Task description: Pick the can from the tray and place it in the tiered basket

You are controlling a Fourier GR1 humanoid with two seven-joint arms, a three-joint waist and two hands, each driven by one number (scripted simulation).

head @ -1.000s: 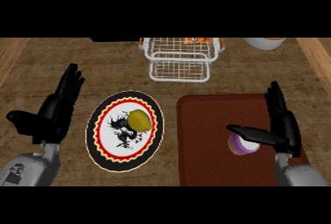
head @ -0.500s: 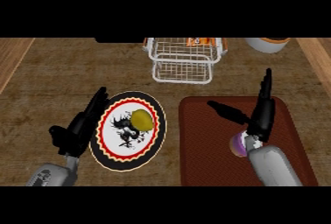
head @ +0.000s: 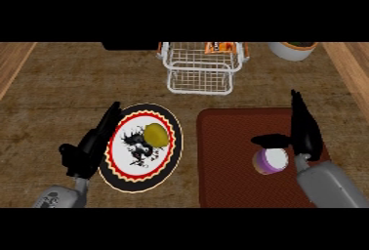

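Note:
The can [head: 271, 160], purple with a pale top, stands on the dark red tray [head: 231, 161] near its middle. My right hand [head: 302, 131] is just right of the can, fingers straight and pointing away from me, thumb [head: 271, 140] reaching over the can's far edge. It is open and not closed on the can. The white wire tiered basket [head: 201, 66] stands at the back centre. My left hand [head: 90, 146] rests open at the left edge of the plate.
A round plate [head: 141, 146] with a black and red rim holds a yellow fruit [head: 158, 135] left of the tray. A pale bowl [head: 292, 49] sits at the back right. Wooden counter edges run along both sides.
My right hand has shifted right from over the can, thumb now over it. The left hand has stayed beside the plate.

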